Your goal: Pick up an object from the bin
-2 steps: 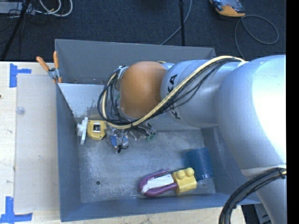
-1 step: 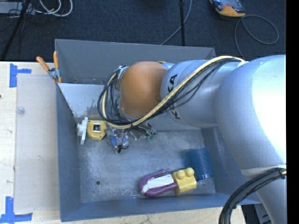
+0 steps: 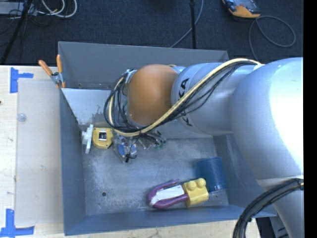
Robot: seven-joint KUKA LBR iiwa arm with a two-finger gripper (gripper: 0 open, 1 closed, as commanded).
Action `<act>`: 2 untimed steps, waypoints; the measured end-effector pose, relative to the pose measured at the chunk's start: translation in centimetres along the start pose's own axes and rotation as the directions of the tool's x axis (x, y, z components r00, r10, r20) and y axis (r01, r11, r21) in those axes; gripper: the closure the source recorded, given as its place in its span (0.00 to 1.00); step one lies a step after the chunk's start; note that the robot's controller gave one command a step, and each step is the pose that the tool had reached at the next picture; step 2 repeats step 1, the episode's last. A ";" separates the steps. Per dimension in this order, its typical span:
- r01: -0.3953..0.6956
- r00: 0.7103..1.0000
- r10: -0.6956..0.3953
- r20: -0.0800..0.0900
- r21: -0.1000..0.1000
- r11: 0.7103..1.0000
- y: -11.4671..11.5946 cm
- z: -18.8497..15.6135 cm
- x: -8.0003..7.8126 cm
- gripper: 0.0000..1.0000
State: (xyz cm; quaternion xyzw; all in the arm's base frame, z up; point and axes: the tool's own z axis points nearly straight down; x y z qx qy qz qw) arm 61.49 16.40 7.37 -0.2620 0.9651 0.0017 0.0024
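Progress looks early: nothing seems lifted yet. Low in the grey bin (image 3: 74, 182), the gripper (image 3: 127, 151) sits just beside a yellow-and-black thing (image 3: 102, 138) and a white piece (image 3: 88, 138) by the left wall; whether its jaws are spread or closed I cannot tell. Near the front wall lie a purple-and-white object (image 3: 166, 195), a yellow block (image 3: 196, 191) and a blue cylinder (image 3: 212, 174).

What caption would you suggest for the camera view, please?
Gripper low in the grey bin beside a yellow tape measure; yellow brick and blue cup near the front wall.
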 end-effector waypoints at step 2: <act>0.000 1.000 0.000 -0.001 0.000 1.000 0.0 -1.5 0.0 1.00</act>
